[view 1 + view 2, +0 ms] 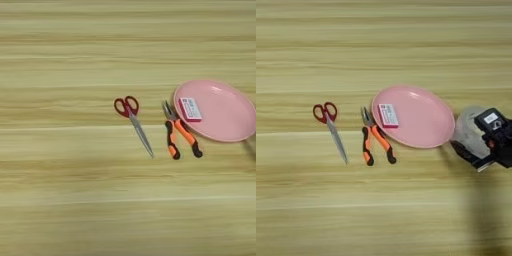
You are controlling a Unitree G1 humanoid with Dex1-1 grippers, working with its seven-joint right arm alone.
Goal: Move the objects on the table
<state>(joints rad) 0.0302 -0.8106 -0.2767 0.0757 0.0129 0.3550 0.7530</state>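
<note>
A shallow oval pink plate (421, 120) lies right of centre on the light wooden table (381, 210). On the plate's left part rests a small pink-and-white rectangular piece (388, 115). Just left of the plate lie orange-and-black-handled pliers (375, 139), jaws pointing away from me. At the plate's right edge my right gripper (476, 141) is shut on a clear wide tape roll (466, 127), one black finger above it and one below. The left eye view shows the plate (225, 117), the piece (190, 109) and the pliers (179, 134), but neither the gripper nor the roll.
Red-handled scissors (330, 125) lie left of the pliers, blades pointing toward the front. They also show in the left eye view as scissors (133, 122). Bare wood stretches across the far, left and near parts of the table.
</note>
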